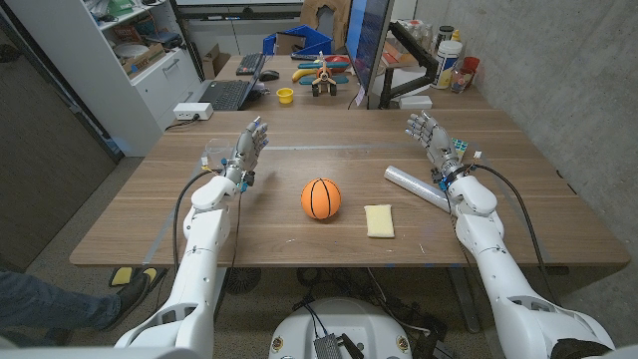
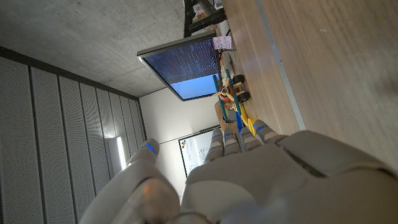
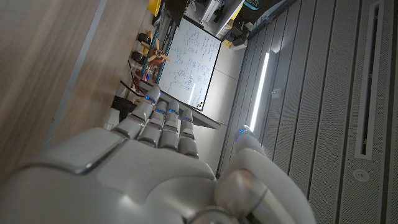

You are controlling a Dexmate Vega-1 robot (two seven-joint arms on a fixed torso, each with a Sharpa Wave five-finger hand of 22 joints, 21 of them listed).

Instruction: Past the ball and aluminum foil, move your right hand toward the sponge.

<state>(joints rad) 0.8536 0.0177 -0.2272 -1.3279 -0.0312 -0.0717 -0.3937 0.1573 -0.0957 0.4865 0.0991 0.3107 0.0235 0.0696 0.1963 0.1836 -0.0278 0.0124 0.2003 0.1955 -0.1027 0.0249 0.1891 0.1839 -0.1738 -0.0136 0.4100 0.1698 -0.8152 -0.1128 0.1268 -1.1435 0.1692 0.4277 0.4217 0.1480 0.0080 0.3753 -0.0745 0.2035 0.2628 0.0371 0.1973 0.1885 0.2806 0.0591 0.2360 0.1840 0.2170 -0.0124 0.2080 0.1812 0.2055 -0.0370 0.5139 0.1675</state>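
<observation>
Orange ball [image 1: 320, 198] sits beside the sponge [image 1: 379, 220]; right hand [image 1: 427, 134] spread wide, holding nothing.

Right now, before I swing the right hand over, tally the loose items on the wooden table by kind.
Ball: 1, orange
Sponge: 1, pale yellow
Aluminum foil roll: 1, silver
Total: more than 3
</observation>
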